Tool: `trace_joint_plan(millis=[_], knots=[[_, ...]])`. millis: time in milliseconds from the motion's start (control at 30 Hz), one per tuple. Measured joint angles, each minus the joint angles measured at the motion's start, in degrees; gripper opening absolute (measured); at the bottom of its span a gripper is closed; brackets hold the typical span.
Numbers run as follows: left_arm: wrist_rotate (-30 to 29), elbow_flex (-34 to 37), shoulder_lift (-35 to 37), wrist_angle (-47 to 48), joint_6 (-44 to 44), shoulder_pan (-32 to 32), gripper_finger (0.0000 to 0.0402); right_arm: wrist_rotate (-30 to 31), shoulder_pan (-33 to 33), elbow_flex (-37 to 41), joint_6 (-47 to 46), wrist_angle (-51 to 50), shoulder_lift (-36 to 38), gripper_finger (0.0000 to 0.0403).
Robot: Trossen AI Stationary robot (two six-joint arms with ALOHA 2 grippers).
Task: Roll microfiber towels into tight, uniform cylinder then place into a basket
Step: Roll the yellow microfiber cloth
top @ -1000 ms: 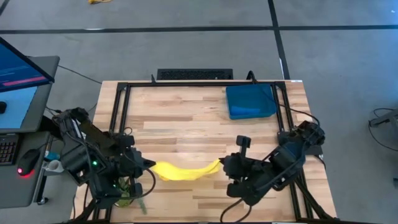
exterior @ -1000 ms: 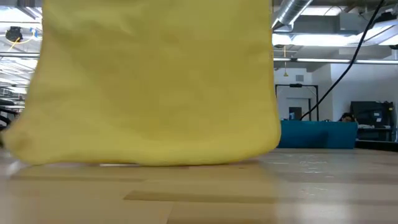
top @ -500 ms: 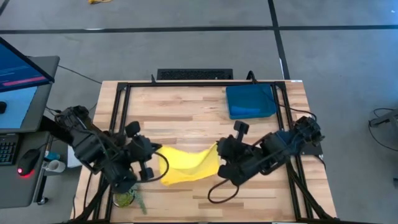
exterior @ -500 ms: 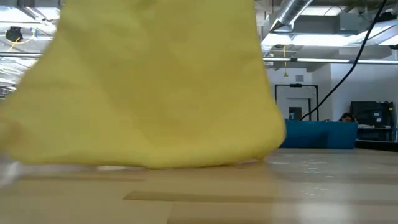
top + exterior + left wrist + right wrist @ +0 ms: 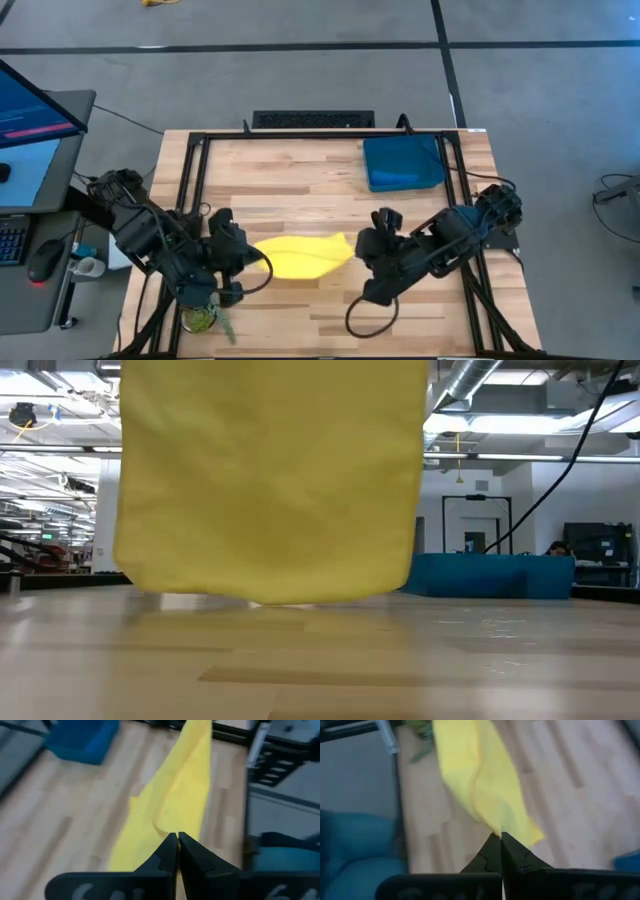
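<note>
The yellow microfiber towel (image 5: 300,257) hangs stretched between my two grippers over the near middle of the table. My left gripper (image 5: 262,263) is shut on its left end and my right gripper (image 5: 353,247) on its right end. In the low view the towel (image 5: 270,480) drops as a broad sheet. Whether its lower edge (image 5: 260,596) just touches the wood or hangs clear, I cannot tell. The basket (image 5: 403,163), a dark teal-blue bin, stands at the far right of the table. My left gripper pinches the towel's left upper end (image 5: 172,826) between its two shut fingers, slanting down from the table's left. The cloth runs away from the fingertips toward the other arm and hangs below. My right gripper pinches the towel's right upper end (image 5: 503,824) between its two shut fingers, slanting down from the table's right. The cloth spreads out from the fingertips and hangs below them.
A black frame rail (image 5: 196,170) runs around the tabletop. A small green object (image 5: 203,319) lies at the near left corner. A laptop (image 5: 30,130) and a mouse (image 5: 45,262) sit on a stand left of the table. Bare wood lies between towel and basket.
The left gripper has shifted a little toward the table's far edge, both are still shut on the towel, and the right one has rolled. The towel's lower edge, which hung low over the wood, has drawn up and back; the sheet now hangs straighter and narrower.
</note>
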State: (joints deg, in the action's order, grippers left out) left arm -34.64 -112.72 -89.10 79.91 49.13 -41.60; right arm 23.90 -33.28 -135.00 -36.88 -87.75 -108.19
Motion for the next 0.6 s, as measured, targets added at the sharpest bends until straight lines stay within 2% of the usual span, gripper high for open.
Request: trace_joint_plan(millis=[133,267,400,600], knots=[[5.7,0.0,0.0,-3.4,1.7,0.0,0.0,-5.3,-1.8,0.0,-2.6,1.2,0.7,0.0008],[8.8,0.0,0.0,-5.7,2.5,0.0,0.0,-5.4,-3.8,-0.1,-5.0,1.5,1.8,0.0008],[7.9,0.0,0.0,-4.3,0.4,0.7,0.0,-1.8,-4.8,0.0,-5.1,-0.2,1.8,0.0008],[1.6,0.1,0.0,4.0,-4.4,4.6,0.0,6.5,-2.8,0.0,-4.3,-2.2,1.9,0.0008]])
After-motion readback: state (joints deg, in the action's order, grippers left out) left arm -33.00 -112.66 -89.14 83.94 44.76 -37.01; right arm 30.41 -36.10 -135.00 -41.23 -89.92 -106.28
